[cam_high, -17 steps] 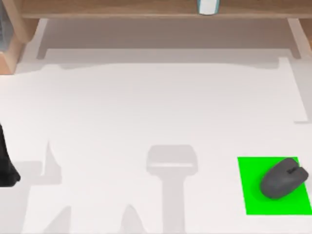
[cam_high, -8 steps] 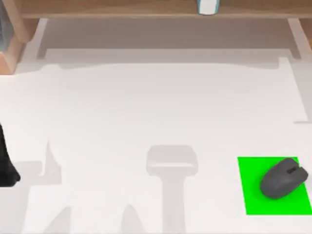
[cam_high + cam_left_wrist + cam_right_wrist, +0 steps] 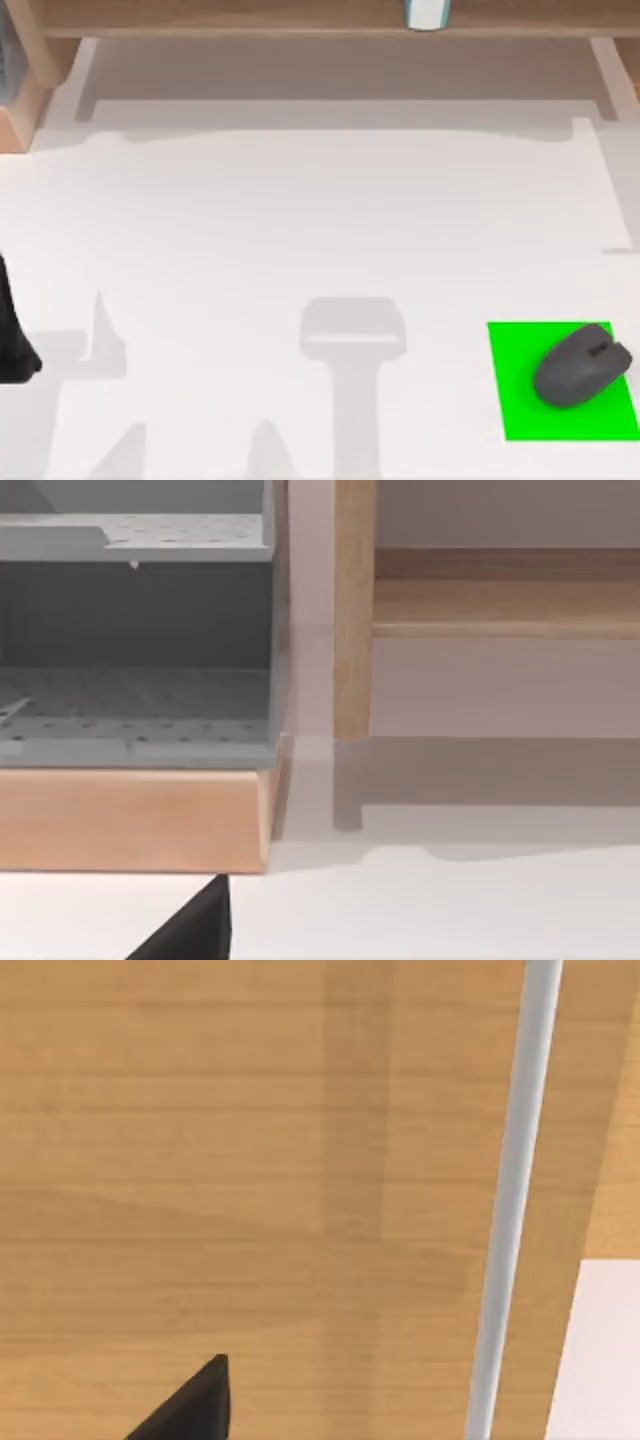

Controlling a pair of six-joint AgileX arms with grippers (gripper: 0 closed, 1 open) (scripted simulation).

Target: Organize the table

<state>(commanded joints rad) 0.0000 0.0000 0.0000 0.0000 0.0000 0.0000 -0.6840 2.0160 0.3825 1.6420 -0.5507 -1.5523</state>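
The white table (image 3: 300, 220) spreads across the top view, with its light-brown wooden shelf frame (image 3: 220, 15) along the far edge. My left arm (image 3: 12, 335) is a dark shape parked at the table's left edge. A black corner of the left gripper (image 3: 190, 935) juts into the left wrist view, facing the shelf frame's post (image 3: 352, 630). In the right wrist view, a black corner of the right gripper (image 3: 190, 1410) hangs over a wooden surface (image 3: 200, 1160).
A grey computer mouse (image 3: 582, 366) lies on a bright green mat (image 3: 520, 400) at the front right. A small white and blue item (image 3: 426, 13) stands on the shelf. A grey perforated organizer (image 3: 130, 630) sits on a wooden base (image 3: 130, 815) at the far left.
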